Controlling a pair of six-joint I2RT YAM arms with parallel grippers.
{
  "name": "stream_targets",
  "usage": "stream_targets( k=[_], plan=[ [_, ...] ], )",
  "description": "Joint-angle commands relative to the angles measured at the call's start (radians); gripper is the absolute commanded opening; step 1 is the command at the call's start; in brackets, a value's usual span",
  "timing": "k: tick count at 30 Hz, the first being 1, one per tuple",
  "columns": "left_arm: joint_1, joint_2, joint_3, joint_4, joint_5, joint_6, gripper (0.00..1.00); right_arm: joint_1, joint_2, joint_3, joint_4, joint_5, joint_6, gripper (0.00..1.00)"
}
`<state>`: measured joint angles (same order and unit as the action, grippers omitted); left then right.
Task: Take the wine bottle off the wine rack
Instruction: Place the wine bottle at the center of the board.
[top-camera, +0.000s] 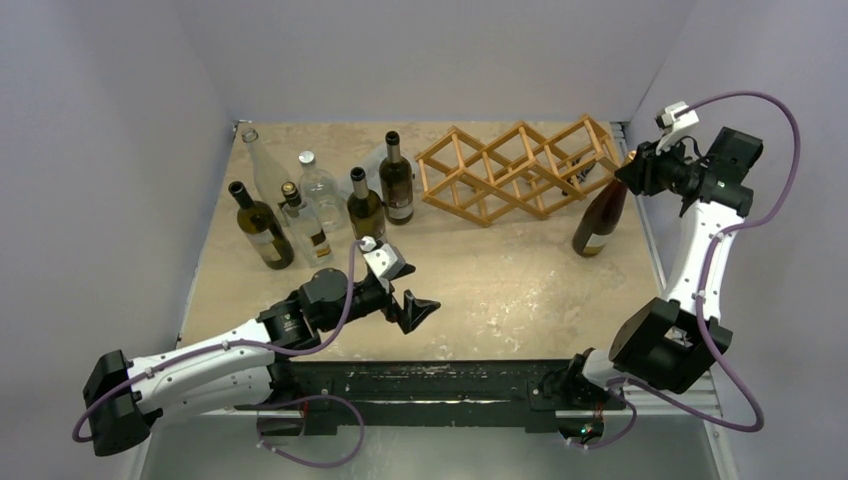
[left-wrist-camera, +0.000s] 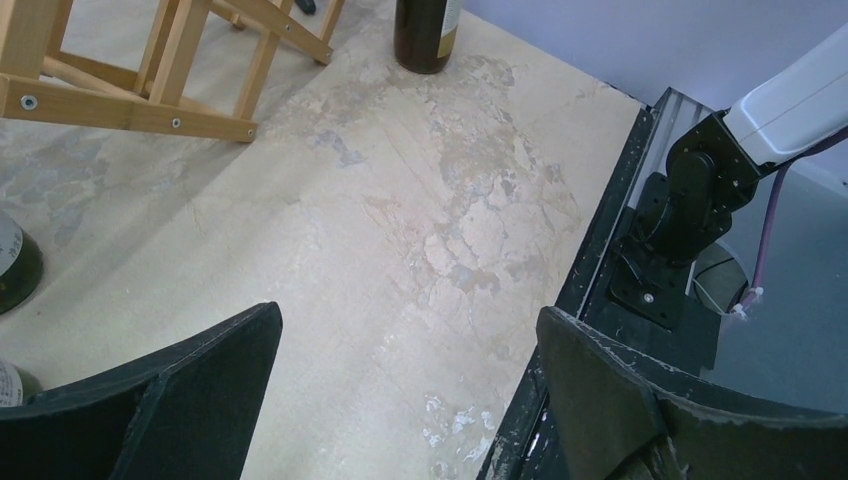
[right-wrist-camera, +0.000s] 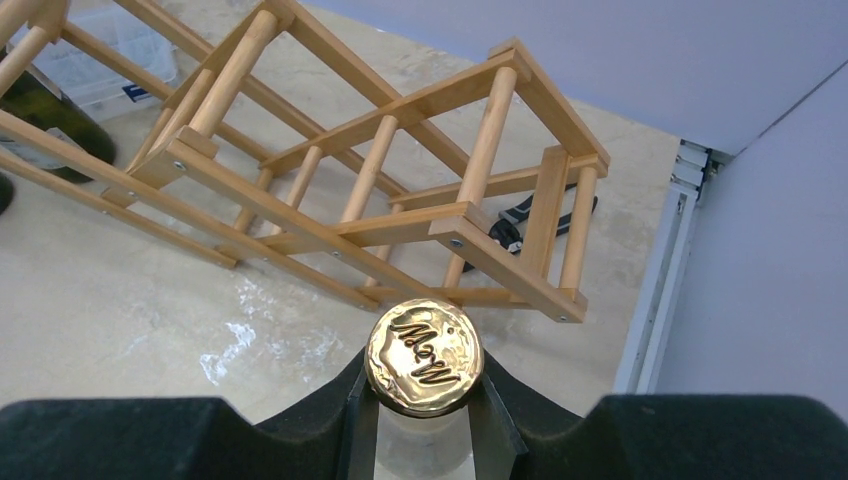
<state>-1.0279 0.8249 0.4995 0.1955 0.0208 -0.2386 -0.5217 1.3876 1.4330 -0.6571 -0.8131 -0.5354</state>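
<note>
1 table (top-camera: 500, 290), marbled beige top, walled on 3 sides. 2 arms bolted at the near edge: left arm (top-camera: 200, 360) lies low and reaches toward the table's front-middle, right arm (top-camera: 700, 250) stands up along the right side and reaches toward the back right.

1 wine rack (top-camera: 520, 170), light wood rods in diamond cells, sits at the back, centre to right, running diagonally. Cell count can't be told for sure.

7 bottles in all. 6 other bottles (top-camera: 365, 205) stand upright in a cluster at back left, well apart from the rack's right end: 3 dark, 3 clear or pale. The 7th is the wine bottle (top-camera: 600, 220), dark w/ a pale label, outside the rack, just beside its right front corner. Its base is at the table; it leans in the top view w/ the neck up toward the right wall.

1 clear plastic box (right-wrist-camera: 100, 60) behind the rack, partly hidden.

2 end effectors. The right end effector (top-camera: 628, 178) is clamped on the wine bottle's neck just under the top. The left end effector (top-camera: 415, 312) hangs over bare table w/ fingers (left-wrist-camera: 200, 400) spread wide, nothing between them.

1 gold cap (right-wrist-camera: 425, 357) w/ embossed script tops the held bottle, seen between the right pads. 1 small black tool (right-wrist-camera: 520, 220) lies on the table behind the rack's end; type unclear.
</note>
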Motion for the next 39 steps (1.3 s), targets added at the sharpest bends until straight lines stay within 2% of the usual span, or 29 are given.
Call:
stream_targets(
  k=[1, 19, 27, 39],
  plan=[
    [-0.001, -0.038, 0.056, -0.034, -0.014, -0.022, 1.0, -0.013, -0.029, 0.112, 0.161, -0.054, -0.03, 0.01],
    [-0.001, -0.115, 0.154, -0.251, -0.061, -0.052, 1.0, -0.015, 0.015, 0.173, 0.14, -0.056, -0.083, 0.06],
    [-0.001, -0.141, 0.202, -0.321, -0.08, -0.057, 1.0, -0.015, 0.024, 0.17, 0.127, -0.057, -0.097, 0.13],
    [0.005, -0.134, 0.312, -0.443, -0.106, -0.065, 1.0, -0.015, 0.002, 0.123, 0.104, -0.088, -0.108, 0.44]
  ],
)
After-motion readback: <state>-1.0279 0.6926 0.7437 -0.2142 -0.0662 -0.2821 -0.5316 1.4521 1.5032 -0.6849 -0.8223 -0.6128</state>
